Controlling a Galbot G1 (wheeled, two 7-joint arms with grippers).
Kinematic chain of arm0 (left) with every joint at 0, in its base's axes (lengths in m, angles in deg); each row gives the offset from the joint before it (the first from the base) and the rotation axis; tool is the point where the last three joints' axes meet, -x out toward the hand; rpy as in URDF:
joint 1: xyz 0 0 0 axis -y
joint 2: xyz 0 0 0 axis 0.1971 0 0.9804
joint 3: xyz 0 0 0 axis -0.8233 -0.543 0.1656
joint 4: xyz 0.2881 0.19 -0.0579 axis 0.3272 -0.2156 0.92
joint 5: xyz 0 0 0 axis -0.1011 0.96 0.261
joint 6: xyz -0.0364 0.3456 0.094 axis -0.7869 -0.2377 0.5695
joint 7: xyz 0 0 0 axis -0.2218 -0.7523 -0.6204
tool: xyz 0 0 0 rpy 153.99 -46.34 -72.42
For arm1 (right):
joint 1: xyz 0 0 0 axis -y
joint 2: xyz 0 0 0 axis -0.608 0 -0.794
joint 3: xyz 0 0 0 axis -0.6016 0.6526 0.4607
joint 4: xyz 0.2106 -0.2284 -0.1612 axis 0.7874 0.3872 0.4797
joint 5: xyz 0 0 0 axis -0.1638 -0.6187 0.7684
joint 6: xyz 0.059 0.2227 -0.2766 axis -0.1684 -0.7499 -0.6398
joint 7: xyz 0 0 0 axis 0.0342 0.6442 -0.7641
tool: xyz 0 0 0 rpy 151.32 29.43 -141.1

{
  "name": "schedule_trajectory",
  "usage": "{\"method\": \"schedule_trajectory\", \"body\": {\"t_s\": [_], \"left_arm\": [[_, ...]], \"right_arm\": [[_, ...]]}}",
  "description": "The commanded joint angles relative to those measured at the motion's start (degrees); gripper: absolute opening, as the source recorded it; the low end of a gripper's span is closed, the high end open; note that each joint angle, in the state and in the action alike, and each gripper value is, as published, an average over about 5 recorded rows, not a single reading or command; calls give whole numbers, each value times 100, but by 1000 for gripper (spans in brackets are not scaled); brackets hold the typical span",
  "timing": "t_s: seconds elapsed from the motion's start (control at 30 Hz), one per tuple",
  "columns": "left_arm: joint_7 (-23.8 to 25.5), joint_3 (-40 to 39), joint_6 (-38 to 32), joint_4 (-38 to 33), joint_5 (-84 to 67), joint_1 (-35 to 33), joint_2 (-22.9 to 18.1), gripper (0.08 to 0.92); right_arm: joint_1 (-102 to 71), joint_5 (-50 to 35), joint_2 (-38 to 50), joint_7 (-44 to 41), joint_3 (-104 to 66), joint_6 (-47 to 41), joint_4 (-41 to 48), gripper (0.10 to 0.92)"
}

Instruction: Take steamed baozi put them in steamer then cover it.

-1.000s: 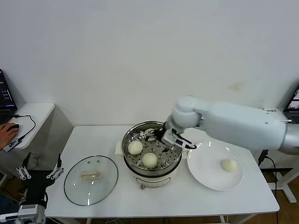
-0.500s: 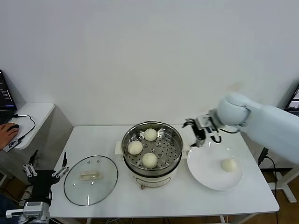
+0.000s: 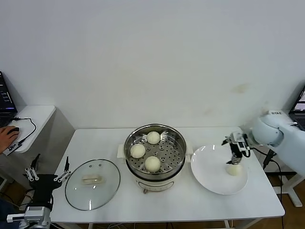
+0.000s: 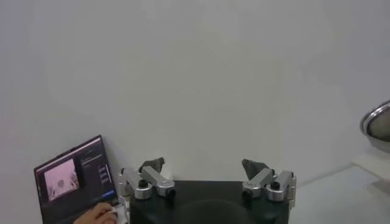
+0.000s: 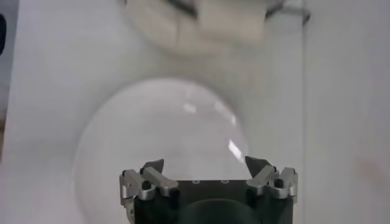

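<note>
The steamer (image 3: 177,143) stands mid-table with three steamed baozi on its tray, one at the back (image 3: 153,137), one at the left (image 3: 137,150) and one at the front (image 3: 152,163). A fourth baozi (image 3: 233,169) lies on the white plate (image 3: 209,167). My right gripper (image 3: 234,158) is open and empty just above that baozi; its wrist view shows the open gripper (image 5: 204,165) over the plate (image 5: 164,134), with the baozi hidden. The cover (image 3: 92,183) lies flat on the table left of the steamer. My left gripper (image 3: 47,171) is open and parked off the table's left edge.
A side desk (image 3: 33,117) with a laptop and a person's hand (image 3: 7,136) stands at the far left. The left wrist view shows the laptop (image 4: 73,179) and the steamer's rim (image 4: 378,125). The table's right edge lies just past the plate.
My right gripper has left the steamer, where a third baozi now lies, and swung right to just above the baozi on the plate. The left gripper shifted slightly.
</note>
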Motion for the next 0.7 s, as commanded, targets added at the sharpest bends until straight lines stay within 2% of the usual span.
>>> {"method": "schedule_trajectory", "body": {"t_s": [0.03, 0.7], "left_arm": [[0, 18, 0, -10, 15, -27, -9, 823], [12, 114, -1, -34, 79, -126, -106, 823]], "right_arm": [[-1220, 904, -98, -301, -1061, 298, 1044, 823], [-1607, 1228, -1143, -58, -1374, 397, 1956, 822]]}}
